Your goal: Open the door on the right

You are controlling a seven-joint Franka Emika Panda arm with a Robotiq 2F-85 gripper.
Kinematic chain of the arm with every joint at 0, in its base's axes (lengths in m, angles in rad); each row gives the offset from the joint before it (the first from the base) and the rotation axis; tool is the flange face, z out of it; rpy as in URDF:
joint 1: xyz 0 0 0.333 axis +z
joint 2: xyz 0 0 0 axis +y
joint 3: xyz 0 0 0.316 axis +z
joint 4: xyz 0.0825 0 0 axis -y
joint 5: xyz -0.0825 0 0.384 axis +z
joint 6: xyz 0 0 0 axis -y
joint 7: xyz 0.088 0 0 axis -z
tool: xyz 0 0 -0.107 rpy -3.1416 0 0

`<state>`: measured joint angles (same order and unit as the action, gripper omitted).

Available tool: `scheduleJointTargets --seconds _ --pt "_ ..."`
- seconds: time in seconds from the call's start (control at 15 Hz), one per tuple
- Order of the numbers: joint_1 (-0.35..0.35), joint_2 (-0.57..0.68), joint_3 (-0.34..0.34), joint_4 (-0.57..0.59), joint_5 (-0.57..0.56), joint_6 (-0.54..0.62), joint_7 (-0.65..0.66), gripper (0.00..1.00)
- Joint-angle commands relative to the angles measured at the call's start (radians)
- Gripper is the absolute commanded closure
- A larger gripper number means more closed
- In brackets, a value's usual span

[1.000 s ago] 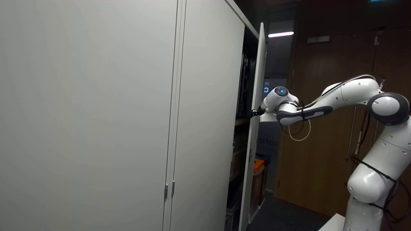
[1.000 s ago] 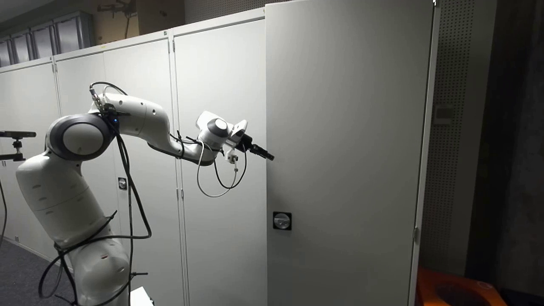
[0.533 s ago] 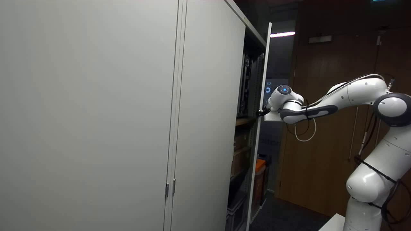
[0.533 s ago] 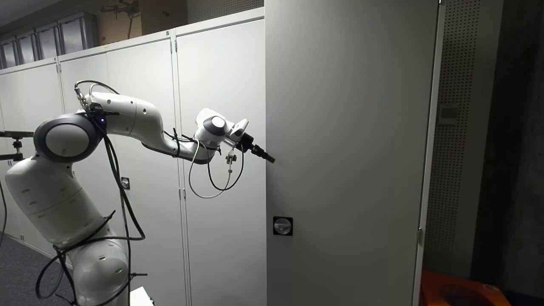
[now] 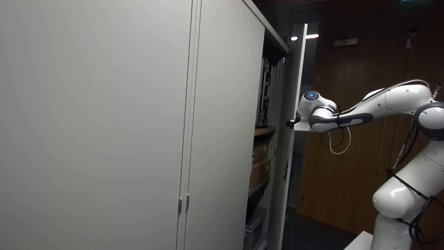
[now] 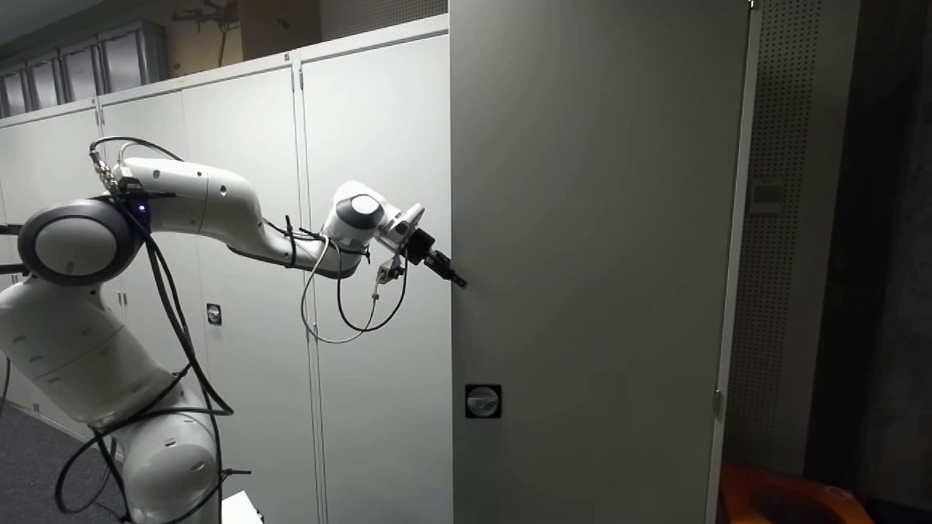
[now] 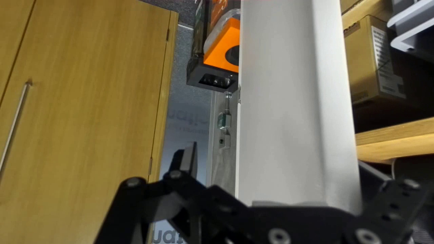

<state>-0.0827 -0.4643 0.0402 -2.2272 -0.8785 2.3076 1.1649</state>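
Observation:
The tall light-grey cabinet door stands ajar in both exterior views (image 5: 292,86) (image 6: 597,218). A round dark latch (image 6: 483,402) shows on its outer face, low near the free edge. My gripper (image 5: 292,123) is at the door's free edge, above the latch. In an exterior view one dark finger shows on the inner side; in an exterior view a finger (image 6: 459,280) lies before the outer face. In the wrist view the gripper (image 7: 283,169) is wide open with the door edge (image 7: 284,101) between its fingers. The far finger is mostly hidden; contact is unclear.
Plain closed doors (image 5: 222,121) with slim hinges stand beside the opening. Inside are wooden shelves (image 7: 396,135) and cardboard boxes (image 7: 371,57). An orange-topped bin (image 7: 222,47) stands behind the door and also shows low in an exterior view (image 6: 786,495). A wooden door (image 5: 347,149) is behind the arm.
The cabinet door has swung further open, showing more of its inner face and the shelves. My gripper and arm have moved outward with it, away from the cabinet.

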Motion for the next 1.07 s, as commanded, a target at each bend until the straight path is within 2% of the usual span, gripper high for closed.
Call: scheduleJointTargets --seconds 0.0,0.53,1.0 --pt "-0.046 -0.057 -0.015 -0.033 0.027 -0.067 0.008 0.0" --pt "-0.094 -0.142 -0.029 -0.066 0.1 -0.18 0.012 0.0" --pt "-0.143 -0.187 -0.058 -0.083 0.143 -0.228 0.014 0.0"
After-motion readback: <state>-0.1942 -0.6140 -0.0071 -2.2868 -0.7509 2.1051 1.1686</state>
